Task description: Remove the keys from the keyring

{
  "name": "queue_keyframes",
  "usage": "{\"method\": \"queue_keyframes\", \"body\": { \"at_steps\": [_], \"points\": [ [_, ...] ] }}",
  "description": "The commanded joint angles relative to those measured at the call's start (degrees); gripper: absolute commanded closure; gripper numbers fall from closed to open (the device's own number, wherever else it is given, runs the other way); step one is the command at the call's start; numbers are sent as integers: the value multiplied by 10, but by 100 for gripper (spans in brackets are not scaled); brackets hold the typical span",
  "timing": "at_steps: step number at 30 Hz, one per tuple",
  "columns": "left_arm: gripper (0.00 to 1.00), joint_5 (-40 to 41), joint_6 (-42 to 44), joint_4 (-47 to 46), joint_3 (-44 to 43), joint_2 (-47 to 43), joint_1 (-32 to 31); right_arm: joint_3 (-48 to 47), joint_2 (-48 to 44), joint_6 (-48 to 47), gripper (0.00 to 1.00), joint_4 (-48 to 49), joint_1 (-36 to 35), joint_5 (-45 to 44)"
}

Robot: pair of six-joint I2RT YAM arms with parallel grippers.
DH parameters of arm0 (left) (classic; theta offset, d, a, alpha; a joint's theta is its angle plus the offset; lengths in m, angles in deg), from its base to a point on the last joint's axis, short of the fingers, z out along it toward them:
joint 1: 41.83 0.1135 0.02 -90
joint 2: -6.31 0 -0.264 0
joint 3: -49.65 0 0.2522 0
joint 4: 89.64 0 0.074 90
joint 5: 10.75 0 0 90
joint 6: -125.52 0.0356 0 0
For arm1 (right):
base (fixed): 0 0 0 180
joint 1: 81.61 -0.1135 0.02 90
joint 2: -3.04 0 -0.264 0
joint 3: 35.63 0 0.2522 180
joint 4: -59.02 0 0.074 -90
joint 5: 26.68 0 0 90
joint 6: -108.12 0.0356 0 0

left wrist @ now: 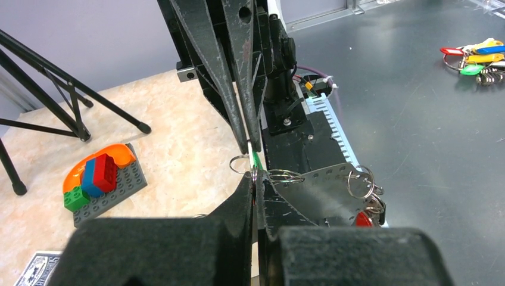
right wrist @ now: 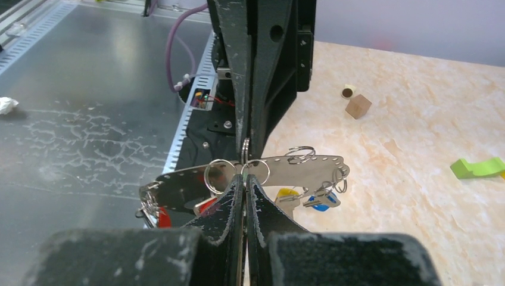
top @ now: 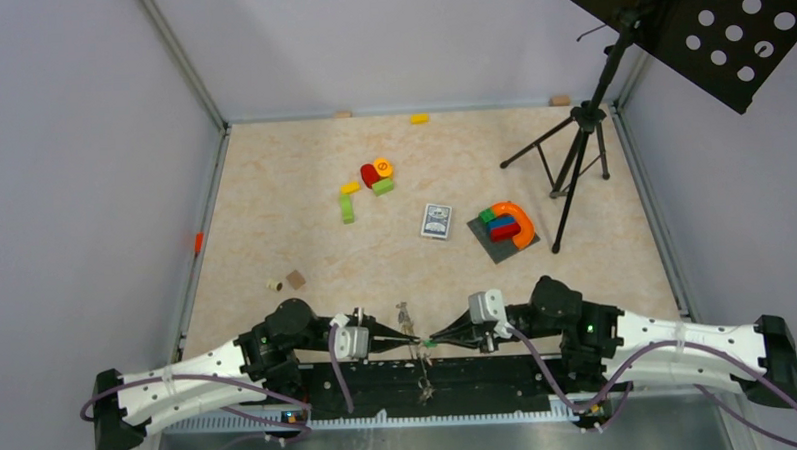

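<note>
My two grippers meet tip to tip over the table's near edge. The keyring (right wrist: 298, 164) shows as a wide grey metal band with holes, held level between them and carrying small split rings. My left gripper (left wrist: 256, 179) is shut on one small split ring (left wrist: 240, 164). Straight across from it, my right gripper (right wrist: 245, 177) is shut on a key's green tag (left wrist: 256, 158). Keys with yellow (right wrist: 287, 195), blue (right wrist: 321, 202) and red (right wrist: 162, 215) tags hang under the band. In the top view the bunch (top: 417, 356) dangles between the grippers.
Further out on the table are a playing-card box (top: 435, 221), a grey baseplate (top: 503, 249) with an orange arch and blocks, loose blocks (top: 376, 174), a wooden cube (top: 295, 280) and a black tripod (top: 572, 149). Another bunch of tagged keys (left wrist: 476, 56) lies on the dark metal surface.
</note>
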Motion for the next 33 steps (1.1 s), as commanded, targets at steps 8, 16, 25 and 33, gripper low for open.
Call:
{"method": "queue_keyframes", "body": {
  "at_steps": [8,16,25,33],
  "points": [
    [100,3,-6,-54,-13,-20,-1,-24,-12,-34,100,-36,-1,-68],
    [100,6,-11,-72,-10,-11,-1,-20,14,-30,100,5,-1,-50],
    [100,11,-13,-86,-7,-12,-1,-27,41,-35,100,-9,-1,-46],
    [100,14,-16,-97,-2,-9,-1,-33,62,-37,100,-15,-1,-47]
  ]
}}
